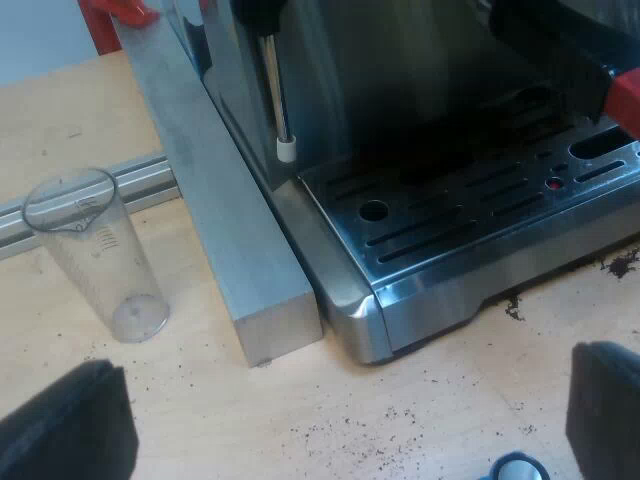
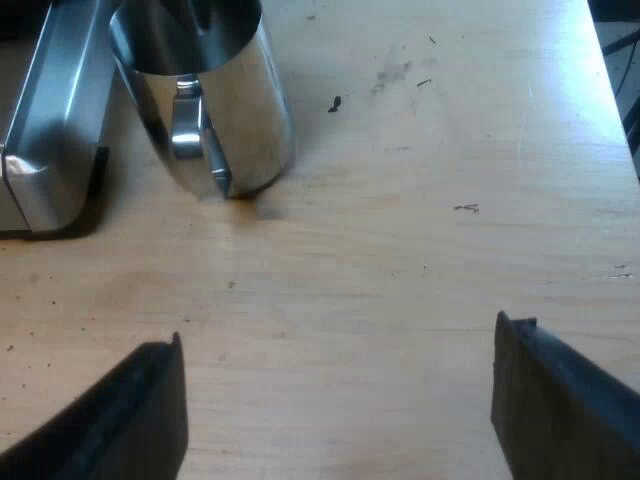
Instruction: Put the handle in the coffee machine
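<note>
Findings: the holder handle (image 1: 560,60), a dark shaft with a red end (image 1: 626,102), sits at the front of the espresso machine (image 1: 400,80), above the drip tray (image 1: 480,220). Whether it is locked home cannot be told. The left gripper (image 1: 335,415) has its fingers apart and empty, over the table (image 1: 300,420) near the measuring glass (image 1: 95,250). The right gripper (image 2: 338,400) is likewise apart and empty, near a steel jug (image 2: 215,100). Judgement — the holder is likely rigid and head-heavy; take the dark shaft squarely, short of the red end — a smooth surface may twist.
</note>
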Robot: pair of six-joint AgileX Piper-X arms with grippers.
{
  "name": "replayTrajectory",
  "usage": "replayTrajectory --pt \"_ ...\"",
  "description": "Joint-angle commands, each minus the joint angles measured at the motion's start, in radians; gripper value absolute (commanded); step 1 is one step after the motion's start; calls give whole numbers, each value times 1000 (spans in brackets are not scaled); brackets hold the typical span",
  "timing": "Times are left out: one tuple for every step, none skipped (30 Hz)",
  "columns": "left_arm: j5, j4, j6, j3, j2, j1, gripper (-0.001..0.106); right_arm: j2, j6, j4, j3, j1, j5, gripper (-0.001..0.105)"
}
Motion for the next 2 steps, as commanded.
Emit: replayTrajectory --pt "-4 -13 -4 -4 -132 -5 88 -43 0 -5 -7 -3 -10 66" --pt "-4 -13 -4 -4 -132 -5 88 -43 0 -5 -7 -3 -10 66"
